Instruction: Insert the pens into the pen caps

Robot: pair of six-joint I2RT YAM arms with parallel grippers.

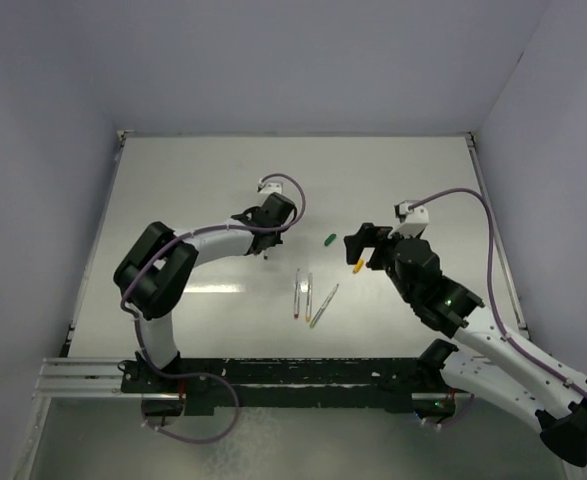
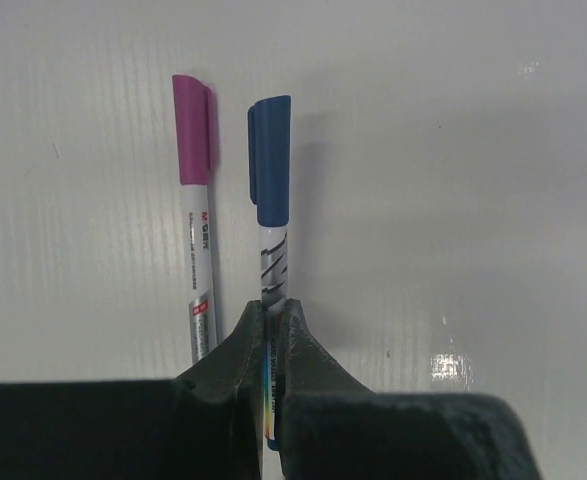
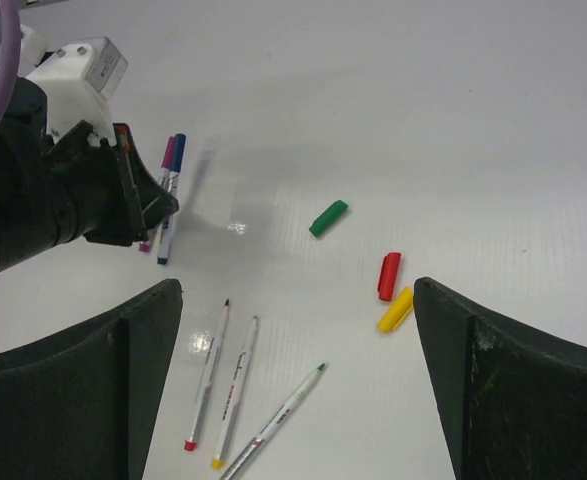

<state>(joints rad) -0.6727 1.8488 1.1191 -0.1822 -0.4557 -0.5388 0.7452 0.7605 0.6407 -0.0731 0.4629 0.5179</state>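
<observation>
Left gripper (image 2: pixel 271 312): fingers pinched tight on the barrel of the blue-capped pen (image 2: pixel 271 180), with almost no gap between them. The pen points away from the wrist, cap end out. The purple-capped pen (image 2: pixel 195 200) lies just beside it on its left, roughly parallel, cap end the same way and outside the grip.

Right gripper (image 3: pixel 298 290): fingers spread wide, with nothing between them. It hangs over the white table (image 1: pixel 173 180), to the right of the left gripper.

Loose caps, seen from the right wrist: the green cap (image 3: pixel 328 218) lies alone between the two grippers. The red cap (image 3: pixel 389 276) and yellow cap (image 3: pixel 395 311) lie close together, nearer the right-hand finger. Whether those two touch cannot be told.

Three bare pens (image 3: pixel 235 390) lie in a loose fan on the table, nearer the arm bases than the caps. Two are almost parallel, one with a red end and one with a yellow end. The third, green-tipped, slants away to the right. None is touched by a gripper.
</observation>
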